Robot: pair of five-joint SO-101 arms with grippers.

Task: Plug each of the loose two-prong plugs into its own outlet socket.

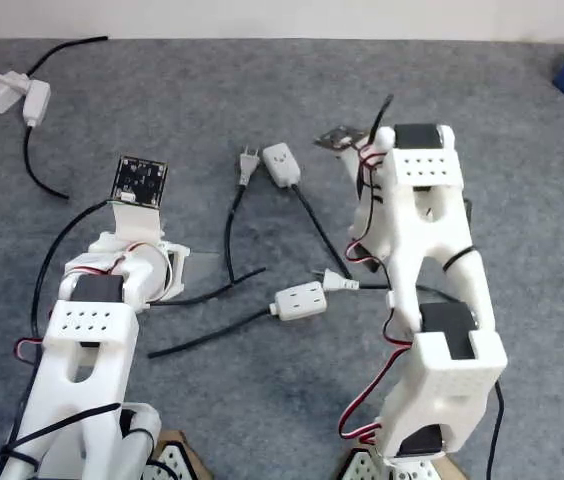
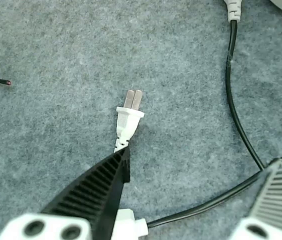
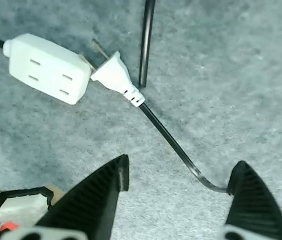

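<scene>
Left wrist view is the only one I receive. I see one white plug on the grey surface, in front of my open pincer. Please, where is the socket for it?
Observer: An outlet socket lies just behind that plug, on the side toward the left arm's base, with a small gap between them.
Operator: Thank you. Is there a second pair?
Observer: Yes. A second socket lies between the right arm and the left arm, and a second plug rests at its end with its prongs showing, so not pushed in.
Operator: And the right pincer?
Observer: The right pincer is open, over that second plug's cable.
</scene>
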